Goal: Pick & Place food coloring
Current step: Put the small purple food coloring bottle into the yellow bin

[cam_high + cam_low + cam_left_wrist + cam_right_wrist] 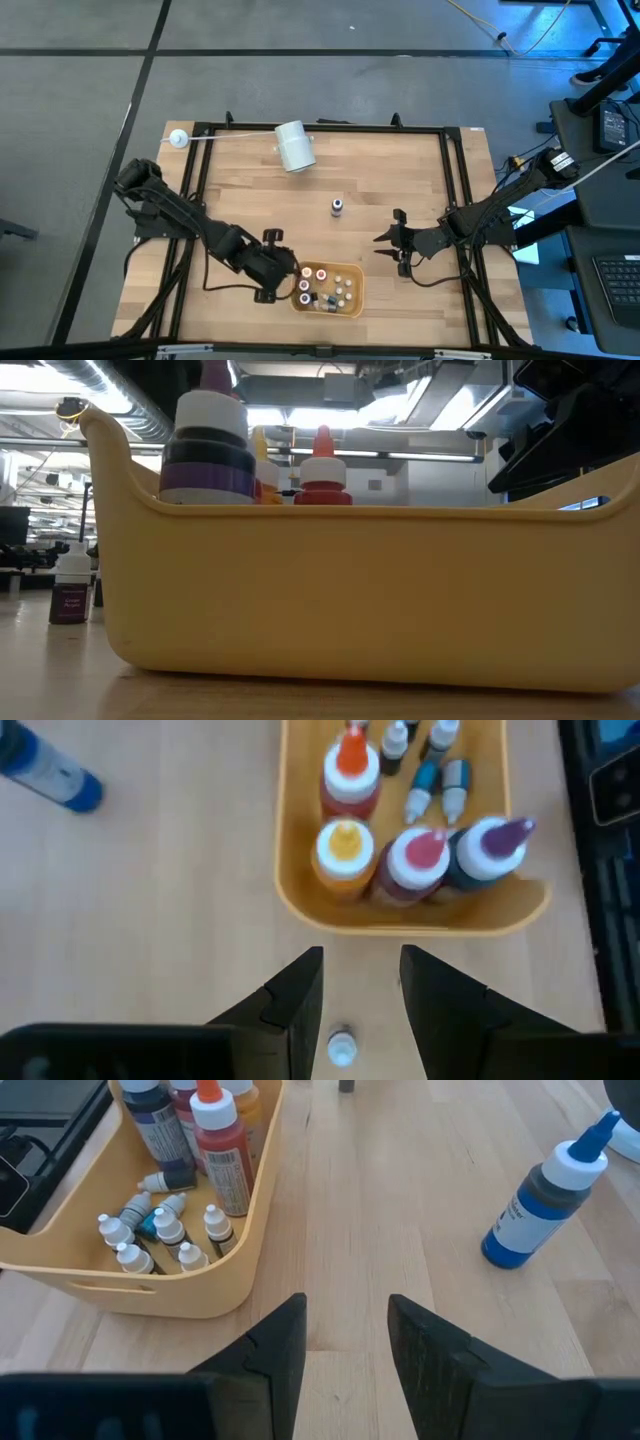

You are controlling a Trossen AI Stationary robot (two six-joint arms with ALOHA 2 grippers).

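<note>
Wooden surface [380, 180] inside a black frame [455, 180]. White cylinder roll [295, 146] lying near the far edge. Small white ball [178, 139] on a thin rod at the far left corner. Yellow tray [352, 306] near the front edge.

A lab or workshop: exposed ceiling ducts [120, 410], grey floor [80, 120], framed wooden worktop [400, 190], cabled computer desk [600, 200].

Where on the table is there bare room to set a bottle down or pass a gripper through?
Bare wood runs between the white roll and the lone bottle, and between that bottle and the yellow bin. The corner behind the right gripper also looks bare. It is crowded at the bin's left edge, where the left gripper sits close.
</note>
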